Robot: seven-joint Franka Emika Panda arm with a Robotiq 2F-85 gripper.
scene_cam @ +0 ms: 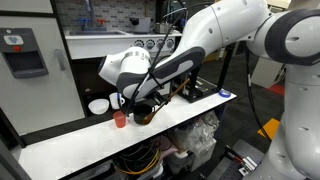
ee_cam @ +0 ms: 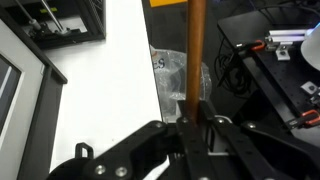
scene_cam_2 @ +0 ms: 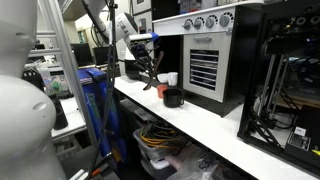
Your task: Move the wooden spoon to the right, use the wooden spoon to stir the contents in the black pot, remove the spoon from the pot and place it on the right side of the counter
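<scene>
My gripper (ee_cam: 196,122) is shut on the wooden spoon (ee_cam: 196,50), whose light-brown handle runs straight up the wrist view over the edge of the white counter (ee_cam: 100,90). In both exterior views the gripper (scene_cam: 143,100) (scene_cam_2: 150,68) hangs well above the counter (scene_cam: 80,145) (scene_cam_2: 215,125). The spoon (scene_cam_2: 150,82) is tilted, with its lower end close to the counter beside the black pot (scene_cam_2: 173,97). The pot (scene_cam: 146,116) sits below and to one side of the gripper. The spoon's bowl is hidden in the wrist view.
A small red cup (scene_cam: 120,119) (scene_cam_2: 160,90) and a white mug (scene_cam: 116,101) (scene_cam_2: 172,78) stand close to the pot. An oven with knobs (scene_cam_2: 205,50) stands behind them. Cables and plastic bags (ee_cam: 185,75) lie below the counter edge.
</scene>
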